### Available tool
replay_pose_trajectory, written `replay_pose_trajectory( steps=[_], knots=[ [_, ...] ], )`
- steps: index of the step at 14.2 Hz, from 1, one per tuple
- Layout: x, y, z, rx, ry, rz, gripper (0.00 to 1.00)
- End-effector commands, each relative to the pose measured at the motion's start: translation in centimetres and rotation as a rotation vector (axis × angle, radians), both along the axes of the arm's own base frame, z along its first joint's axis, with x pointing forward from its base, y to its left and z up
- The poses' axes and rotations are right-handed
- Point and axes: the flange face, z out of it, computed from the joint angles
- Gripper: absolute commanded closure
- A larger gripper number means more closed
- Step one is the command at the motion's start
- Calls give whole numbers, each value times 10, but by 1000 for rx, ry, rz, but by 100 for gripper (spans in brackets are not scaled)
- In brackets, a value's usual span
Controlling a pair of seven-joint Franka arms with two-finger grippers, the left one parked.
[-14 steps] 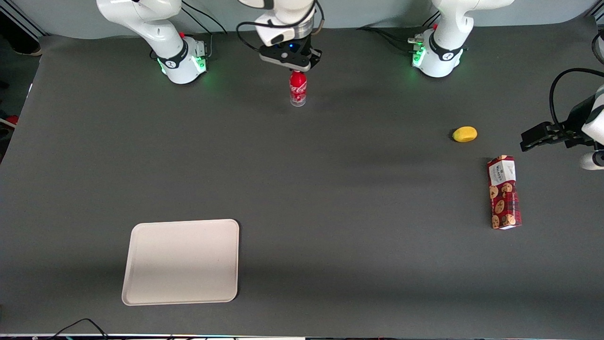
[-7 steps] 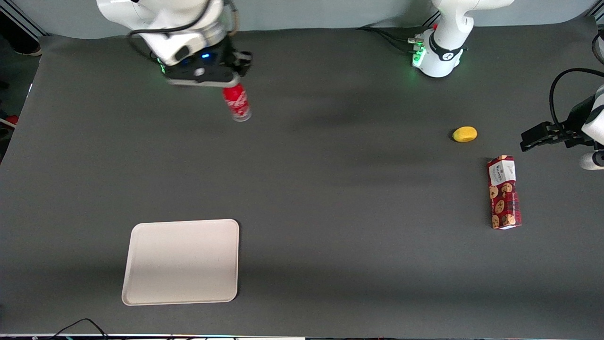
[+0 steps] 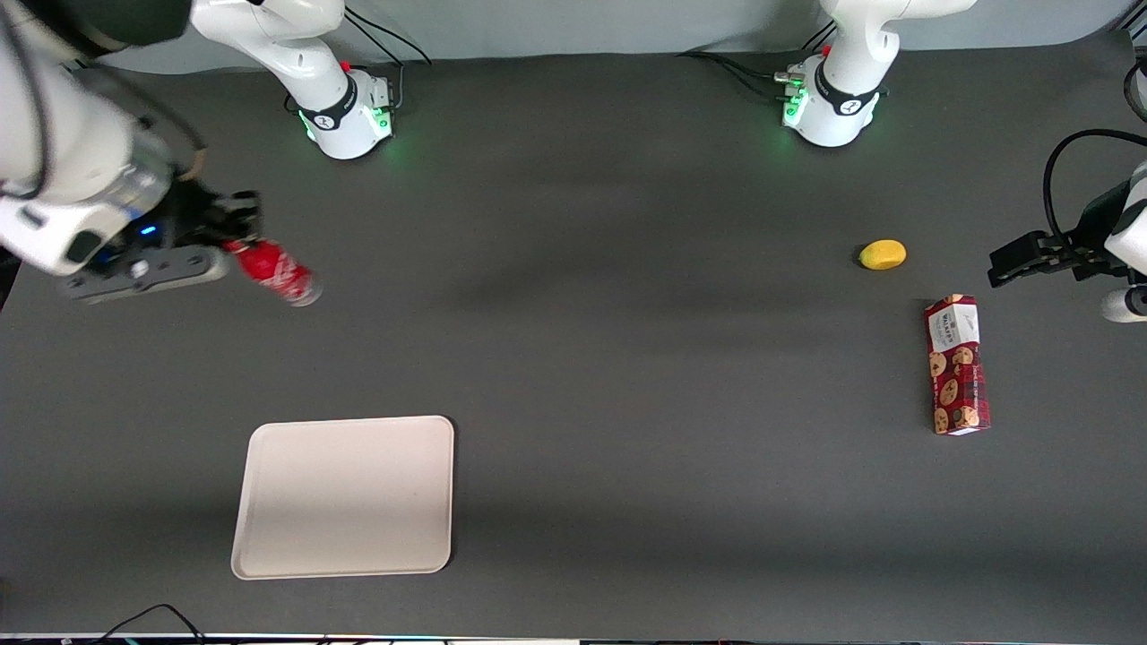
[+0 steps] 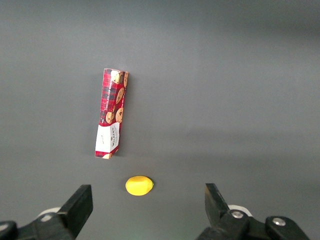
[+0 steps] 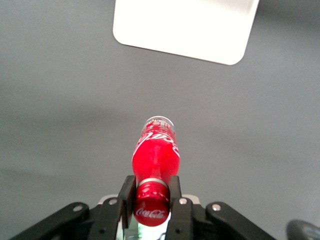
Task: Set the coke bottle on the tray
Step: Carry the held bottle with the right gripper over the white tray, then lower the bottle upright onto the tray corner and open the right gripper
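My gripper (image 3: 235, 247) is shut on the neck of the coke bottle (image 3: 276, 271), a slim red bottle with white script and a clear base. It holds the bottle in the air, tilted, at the working arm's end of the table. The right wrist view shows both fingers clamped just under the red cap, with the bottle (image 5: 154, 155) pointing toward the table and my gripper (image 5: 150, 190) around its neck. The cream-white tray (image 3: 345, 495) lies flat near the front edge, nearer to the front camera than the bottle. Part of the tray (image 5: 185, 27) shows in the wrist view.
A yellow lemon-like fruit (image 3: 883, 254) and a red cookie box (image 3: 957, 365) lie toward the parked arm's end of the table; both also show in the left wrist view, the fruit (image 4: 138, 185) and the box (image 4: 111, 113).
My gripper has carried the bottle from the middle of the table's back edge toward the working arm's end and nearer the front camera. The bottle now hangs more tilted.
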Motion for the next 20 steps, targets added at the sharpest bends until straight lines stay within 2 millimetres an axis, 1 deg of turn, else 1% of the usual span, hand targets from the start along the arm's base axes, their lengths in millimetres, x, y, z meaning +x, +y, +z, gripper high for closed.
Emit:
replay_pose_trajectory(
  steps=[1, 2, 4, 6, 7, 8, 10, 11, 12, 13, 14, 15, 16, 18, 19, 20],
  knots=[
    [36, -45, -19, -7, -43, 129, 100],
    [53, -63, -40, -7, -44, 155, 100],
    [92, -93, -93, -13, -57, 212, 100],
    [121, -114, -140, -25, -84, 251, 100],
    [135, -126, -166, -24, -99, 273, 100],
    [147, -133, -196, -3, -109, 305, 99],
    [160, -146, -241, 25, -116, 285, 99],
    [162, -149, -249, 35, -120, 276, 99],
    [164, -146, -256, 48, -123, 271, 99],
    [165, -147, -260, 48, -128, 271, 98],
    [167, -148, -266, 58, -133, 268, 94],
    [168, -153, -272, 61, -139, 261, 93],
    [169, -153, -278, 62, -139, 261, 90],
    [170, -153, -283, 62, -134, 259, 64],
    [170, -153, -285, 62, -133, 257, 58],
    [170, -153, -286, 61, -135, 247, 31]
  ],
)
